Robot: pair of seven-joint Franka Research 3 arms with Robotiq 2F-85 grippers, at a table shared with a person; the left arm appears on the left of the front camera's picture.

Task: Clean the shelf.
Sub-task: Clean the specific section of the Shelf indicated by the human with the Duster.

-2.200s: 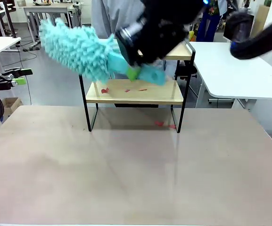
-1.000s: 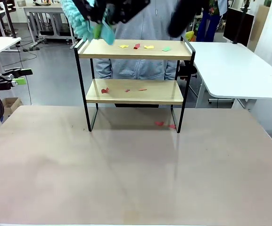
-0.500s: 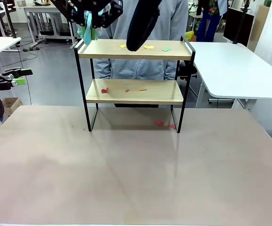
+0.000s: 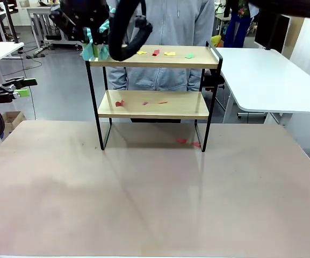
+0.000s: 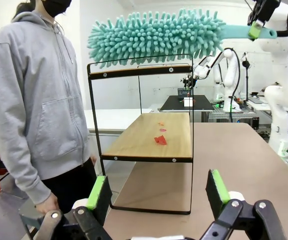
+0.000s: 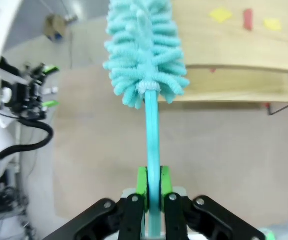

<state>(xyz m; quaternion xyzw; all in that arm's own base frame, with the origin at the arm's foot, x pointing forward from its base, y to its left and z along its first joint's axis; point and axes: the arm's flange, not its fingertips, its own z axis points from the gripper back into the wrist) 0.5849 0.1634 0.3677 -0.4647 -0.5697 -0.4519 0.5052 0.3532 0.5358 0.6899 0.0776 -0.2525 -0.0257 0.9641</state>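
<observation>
table point(image 4: 144, 204): shelf point(image 4: 181, 106) at 12, paper bits point(image 4: 156, 52) on it
right gripper point(image 6: 152, 181): clamped on duster point(image 6: 144, 60)
left gripper point(image 5: 157, 189): fingers apart, empty

Front view faces the shelf point(image 4: 176, 105) head-on; wrist views (left end-on, right overhead) share it

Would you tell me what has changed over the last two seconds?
The right gripper, shut on the fluffy turquoise duster, moved it sideways from before the two-tier wooden shelf to above its top left corner. Paper scraps and the open left gripper stayed put.
</observation>
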